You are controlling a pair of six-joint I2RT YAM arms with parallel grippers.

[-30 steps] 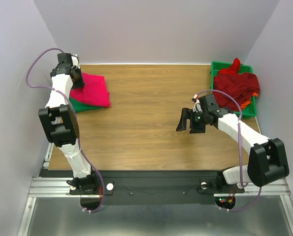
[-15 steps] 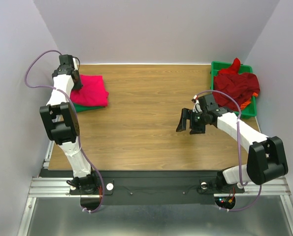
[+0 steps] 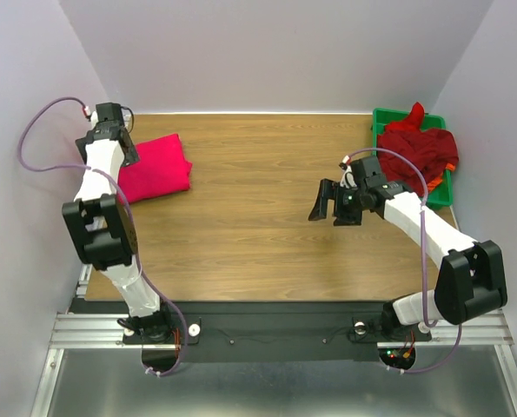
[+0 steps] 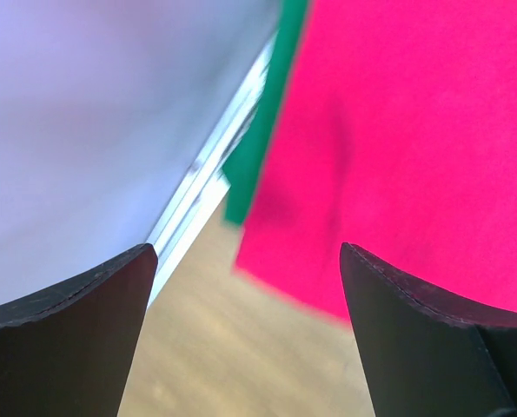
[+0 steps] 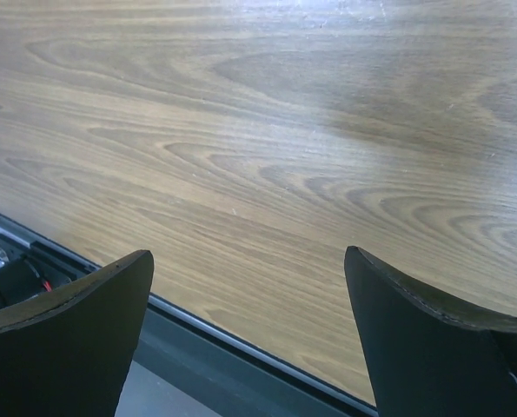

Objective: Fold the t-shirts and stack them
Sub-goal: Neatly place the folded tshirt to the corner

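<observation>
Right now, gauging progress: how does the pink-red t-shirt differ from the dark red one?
The pink-red t-shirt lies folded flat on the table, left; the dark red t-shirt sits crumpled in the green tray, right. Both are plain cloth.

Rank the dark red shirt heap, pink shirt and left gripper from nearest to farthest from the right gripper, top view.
1. dark red shirt heap, in the tray, right rear.
2. pink shirt, left rear.
3. left gripper, beyond the shirt's left edge.
</observation>
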